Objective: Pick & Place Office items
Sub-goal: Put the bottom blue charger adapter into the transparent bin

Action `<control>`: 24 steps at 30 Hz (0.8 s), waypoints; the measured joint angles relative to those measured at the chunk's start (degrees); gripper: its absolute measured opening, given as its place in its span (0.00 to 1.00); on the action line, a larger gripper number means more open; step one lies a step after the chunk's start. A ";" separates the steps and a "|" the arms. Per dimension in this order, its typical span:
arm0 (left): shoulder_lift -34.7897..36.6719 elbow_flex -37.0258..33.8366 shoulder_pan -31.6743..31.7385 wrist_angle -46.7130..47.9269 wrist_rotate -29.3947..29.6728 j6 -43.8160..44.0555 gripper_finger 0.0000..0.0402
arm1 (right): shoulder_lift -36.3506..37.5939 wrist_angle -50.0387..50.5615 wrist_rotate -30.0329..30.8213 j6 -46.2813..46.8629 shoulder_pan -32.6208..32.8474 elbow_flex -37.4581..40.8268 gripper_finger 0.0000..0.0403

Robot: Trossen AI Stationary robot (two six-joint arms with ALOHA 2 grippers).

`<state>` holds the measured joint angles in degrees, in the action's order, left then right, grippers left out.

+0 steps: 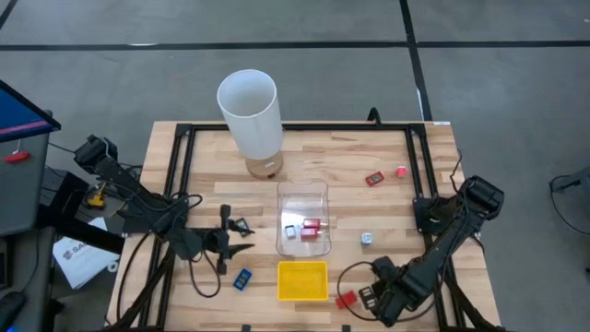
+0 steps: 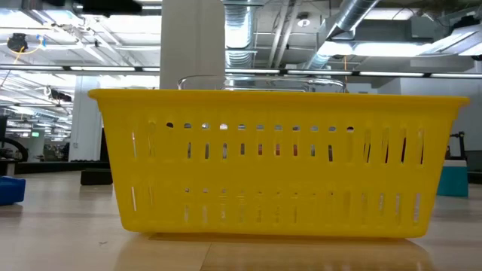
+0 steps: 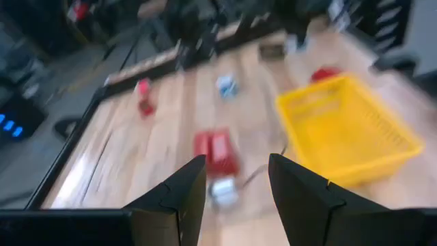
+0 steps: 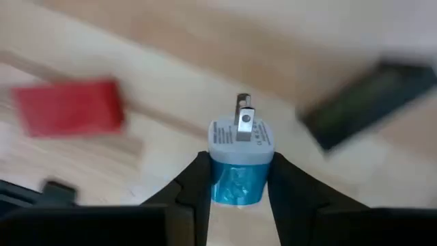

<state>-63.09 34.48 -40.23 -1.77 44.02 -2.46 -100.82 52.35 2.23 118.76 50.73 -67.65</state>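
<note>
A blue plug, prongs up, sits clamped between the right gripper fingers at the table's front right, beside a red block. It looks light, rigid and smooth; the flat sides are the sure hold. The left gripper hovers with fingers apart and empty, left of the clear bin. Countable from above: four red pieces, two blue, one pink, two pale, several black. The yellow tray looks empty.

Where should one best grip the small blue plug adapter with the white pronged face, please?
Grip the small blue plug adapter across its body sides, from behind, opposite the metal prongs sticking out of its white face; the right gripper clasps it so.
</note>
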 joint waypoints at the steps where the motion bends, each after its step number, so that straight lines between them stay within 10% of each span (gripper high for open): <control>1: 0.20 -0.11 0.00 1.50 1.00 1.07 0.38 | 0.39 1.32 2.22 -2.01 -0.69 -0.70 0.26; 15: 24.22 -18.31 0.17 -5.84 2.17 4.26 0.38 | 9.00 15.81 20.09 -43.21 -18.08 -8.54 0.25; 24: 33.30 -28.91 0.17 -20.26 -2.61 0.18 0.38 | 9.68 4.57 10.18 -81.69 -38.53 -8.66 0.21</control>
<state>-29.80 5.57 -40.05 -22.04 41.41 -2.28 -91.14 56.92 12.41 37.07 12.21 -76.31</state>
